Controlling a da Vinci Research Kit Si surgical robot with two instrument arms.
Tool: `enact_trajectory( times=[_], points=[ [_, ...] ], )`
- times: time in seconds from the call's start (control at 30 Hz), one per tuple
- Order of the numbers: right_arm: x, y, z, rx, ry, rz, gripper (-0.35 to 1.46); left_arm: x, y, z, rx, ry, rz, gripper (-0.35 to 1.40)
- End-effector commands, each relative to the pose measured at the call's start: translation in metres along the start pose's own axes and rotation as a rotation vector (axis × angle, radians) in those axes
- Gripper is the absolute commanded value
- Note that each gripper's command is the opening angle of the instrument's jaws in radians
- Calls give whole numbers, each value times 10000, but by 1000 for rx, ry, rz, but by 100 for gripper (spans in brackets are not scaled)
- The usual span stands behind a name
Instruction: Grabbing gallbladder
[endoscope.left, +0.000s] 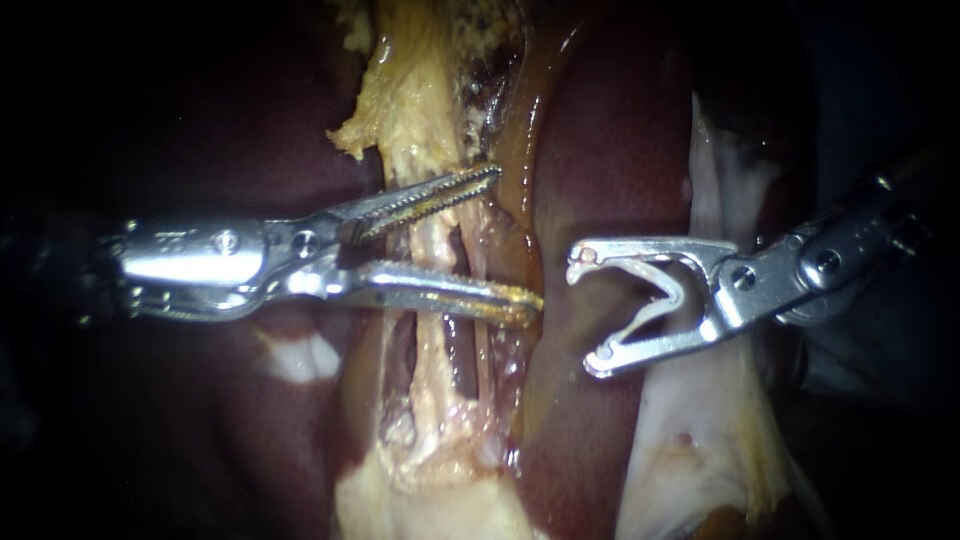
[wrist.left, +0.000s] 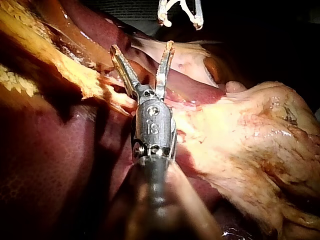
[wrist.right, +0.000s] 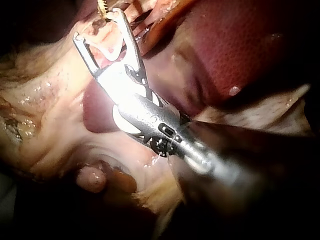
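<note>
My left instrument (endoscope.left: 515, 240) comes in from the left, its serrated jaws open. They straddle yellow stripped tissue (endoscope.left: 430, 110) with thin strands (endoscope.left: 432, 240) running down the middle, and do not close on it. A glossy amber band (endoscope.left: 520, 140) lies beside this tissue; I cannot tell which part is the gallbladder. My right instrument (endoscope.left: 588, 310) hovers over the dark red liver (endoscope.left: 610, 150) with open jaws and a pale V-shaped clip (endoscope.left: 668, 290) inside them. In the left wrist view the left instrument (wrist.left: 144, 49) is spread over the strands. In the right wrist view the right instrument (wrist.right: 97, 25) touches nothing.
Dark red liver (endoscope.left: 200, 400) lies on both sides of the yellow tissue. A pale whitish flap (endoscope.left: 700, 430) lies under my right instrument's shaft. Lumpy yellow fat (wrist.left: 250, 135) sits beside my left instrument. The two instruments' tips stand a short way apart.
</note>
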Motion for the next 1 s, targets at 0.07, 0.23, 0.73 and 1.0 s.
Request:
enact_trajectory(
  times=[0.07, 0.23, 0.73, 1.0],
  points=[
    [0, 0, 0, 0, 0, 0, 49, -1, -1, -1, 4, 0, 0, 77],
    [0, 0, 0, 0, 0, 0, 49, -3, -5, -3, 8, 0, 5, 79],
    [0, 1, 1, -1, 0, 0, 49, -25, 2, -66, 9, 2, -8, 77],
    [-1, 1, 2, -1, 0, 0, 48, -79, 36, -108, -31, -43, 9, 76]
  ],
)
